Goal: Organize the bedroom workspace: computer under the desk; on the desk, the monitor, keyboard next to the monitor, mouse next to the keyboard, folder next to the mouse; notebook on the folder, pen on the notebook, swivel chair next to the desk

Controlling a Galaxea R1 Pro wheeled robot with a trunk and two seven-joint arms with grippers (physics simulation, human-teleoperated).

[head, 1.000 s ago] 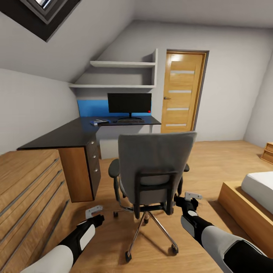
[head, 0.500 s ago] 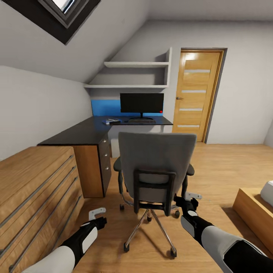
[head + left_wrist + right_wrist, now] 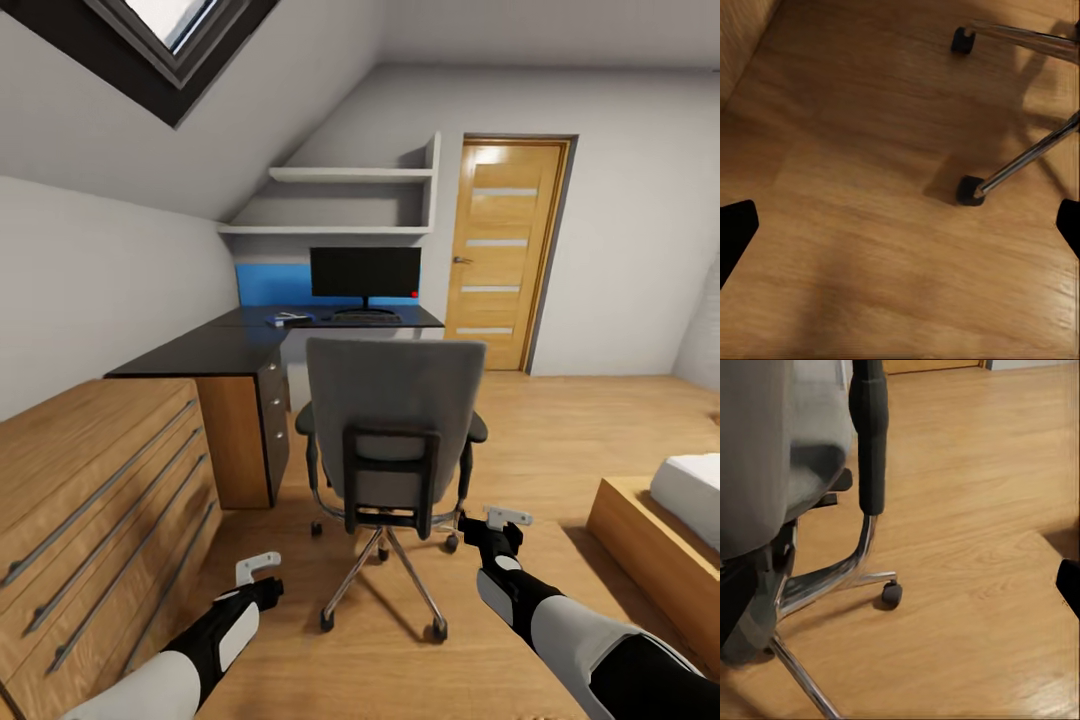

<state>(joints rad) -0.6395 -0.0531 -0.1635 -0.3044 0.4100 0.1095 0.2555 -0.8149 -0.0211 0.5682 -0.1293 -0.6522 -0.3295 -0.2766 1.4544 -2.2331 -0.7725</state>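
Our head camera swung between the earlier pictures and now, so the whole room shifted in view; that was our own motion. Against the desk [image 3: 230,350] and floor, the swivel chair [image 3: 390,440] rolled to the left. Our right gripper [image 3: 497,528], formerly beside its back frame, ended still beside it.

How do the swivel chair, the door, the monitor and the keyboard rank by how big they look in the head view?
1. swivel chair, largest, though it stands nearest the camera.
2. door, a little smaller in the picture, but farther back, so likely bigger in reality.
3. monitor.
4. keyboard, a thin dark strip on the desk.
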